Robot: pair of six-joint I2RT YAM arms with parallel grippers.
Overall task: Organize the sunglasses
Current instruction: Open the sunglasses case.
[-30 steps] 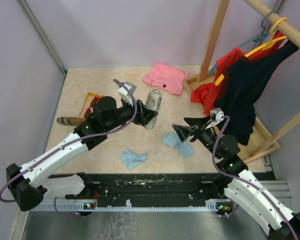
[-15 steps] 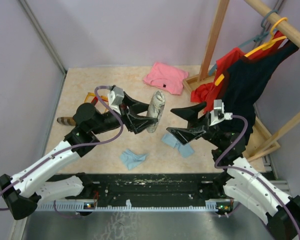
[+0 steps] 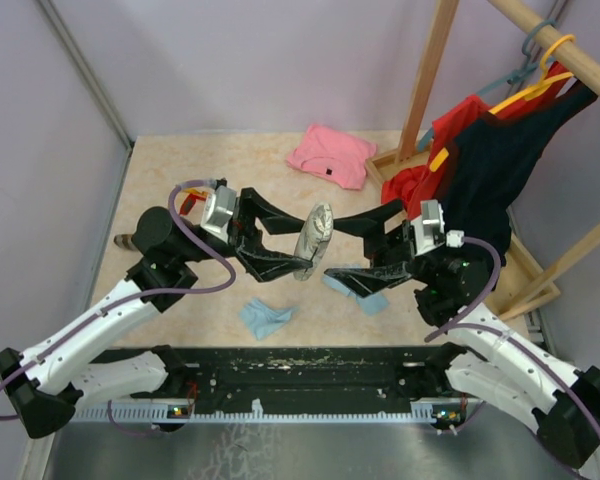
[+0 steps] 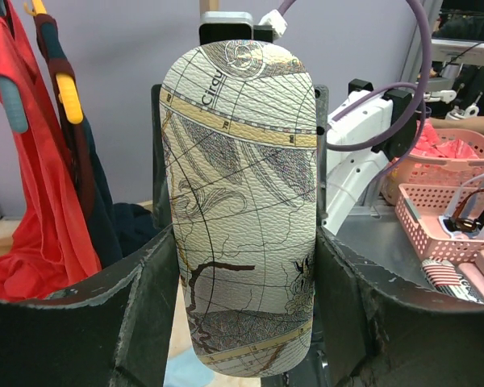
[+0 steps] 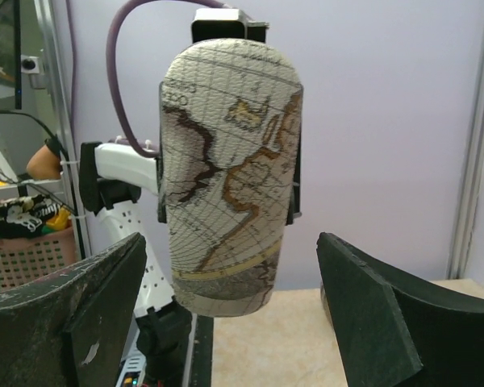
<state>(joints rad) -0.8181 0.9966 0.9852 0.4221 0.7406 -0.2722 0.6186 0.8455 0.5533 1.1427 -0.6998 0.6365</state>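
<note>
My left gripper (image 3: 302,245) (image 4: 244,274) is shut on a map-patterned glasses case (image 3: 314,238) (image 4: 240,201) and holds it upright in the air above the table's middle. My right gripper (image 3: 334,245) (image 5: 230,266) stands open, level with the case and facing it. In the right wrist view the case (image 5: 230,177) is just in front of the wide jaws, touching neither finger. Only a red and orange scrap of the sunglasses (image 3: 186,197) shows on the table, behind my left arm. The rest is hidden.
A brown case (image 3: 126,240) lies at the left, half under my left arm. Two light blue cloths (image 3: 265,318) (image 3: 372,298) lie near the front. A pink shirt (image 3: 330,155) is at the back. A wooden rack with hanging red and dark clothes (image 3: 485,170) fills the right side.
My left gripper has lifted the patterned case off the table and turned it toward the right arm. My right gripper has risen and come left to face the case, still open.
</note>
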